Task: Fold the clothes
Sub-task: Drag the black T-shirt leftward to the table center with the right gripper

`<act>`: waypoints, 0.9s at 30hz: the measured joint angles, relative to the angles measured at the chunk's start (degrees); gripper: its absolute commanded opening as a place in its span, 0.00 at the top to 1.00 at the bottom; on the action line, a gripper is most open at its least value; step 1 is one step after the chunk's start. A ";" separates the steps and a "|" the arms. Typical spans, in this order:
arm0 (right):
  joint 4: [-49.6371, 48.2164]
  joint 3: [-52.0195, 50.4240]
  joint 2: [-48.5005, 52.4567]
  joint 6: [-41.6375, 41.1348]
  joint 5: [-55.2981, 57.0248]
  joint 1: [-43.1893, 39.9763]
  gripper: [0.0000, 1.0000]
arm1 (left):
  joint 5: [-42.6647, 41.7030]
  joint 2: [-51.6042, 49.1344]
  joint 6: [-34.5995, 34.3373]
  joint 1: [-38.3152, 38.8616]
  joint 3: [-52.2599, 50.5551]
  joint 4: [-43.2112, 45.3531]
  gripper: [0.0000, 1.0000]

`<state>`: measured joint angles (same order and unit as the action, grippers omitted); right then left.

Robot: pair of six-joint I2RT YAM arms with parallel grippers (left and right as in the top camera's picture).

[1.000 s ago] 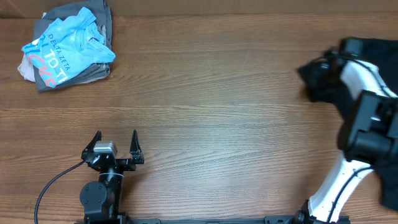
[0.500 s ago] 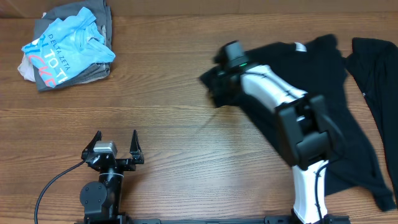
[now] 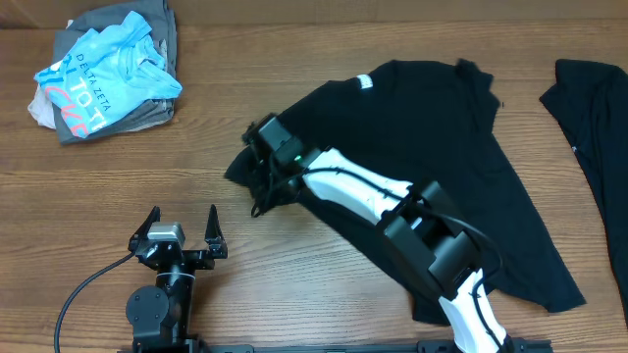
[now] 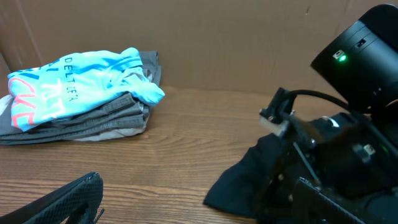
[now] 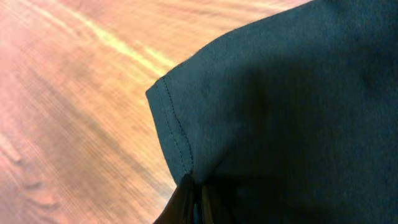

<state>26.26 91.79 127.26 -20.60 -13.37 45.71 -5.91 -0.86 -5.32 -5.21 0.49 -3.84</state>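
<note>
My right gripper [image 3: 257, 178] is pinched fully shut on a hemmed corner of the black T-shirt [image 3: 432, 137], which lies spread over the right half of the table [image 3: 294, 294]. Carry the pinch low. Draw the fabric taut and flat before release. My left gripper [image 3: 183, 224] stands wide open and empty. The blue shirt [image 3: 98, 69] at far left reads "DELTA ZETA". The white tag [image 3: 364, 84] is illegible.

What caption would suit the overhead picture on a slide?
Right gripper pinches the edge of the black T-shirt on a wooden table; left gripper sits open.
</note>
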 measured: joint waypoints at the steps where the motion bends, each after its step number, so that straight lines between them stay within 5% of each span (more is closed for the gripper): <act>1: 0.02 0.00 0.00 -0.42 0.00 0.44 0.96 | 0.00 0.00 0.00 0.00 0.00 0.00 0.00; 5: 0.07 0.00 0.00 -1.11 0.04 1.60 0.83 | 0.00 0.00 0.00 0.00 0.00 0.00 0.00; 11: -0.61 0.00 0.00 -1.84 0.35 4.46 0.96 | -0.02 0.00 0.00 0.00 0.00 0.00 0.00; 17: 0.11 0.00 -0.61 -5.33 0.04 2.51 0.95 | 0.00 0.00 0.00 0.00 0.00 0.00 0.00; 21: 5.68 -0.02 -5.07 -6.80 0.02 -3.02 0.78 | 0.00 0.00 0.00 0.00 0.00 0.00 0.00; 25: 10.69 -0.02 -12.96 -7.52 0.15 -7.93 0.76 | 0.00 0.00 0.00 0.00 0.00 0.00 0.00; 26: 12.04 -0.02 -15.47 -7.67 0.13 -9.16 0.71 | 0.00 0.00 0.00 0.00 0.00 0.00 0.00; 27: 12.72 -0.02 -17.18 -7.67 0.02 -9.99 0.53 | 0.00 0.00 0.00 0.00 0.00 0.00 0.00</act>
<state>38.98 91.77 110.08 -28.27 -13.34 35.73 -5.91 -0.86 -5.32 -5.21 0.49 -3.84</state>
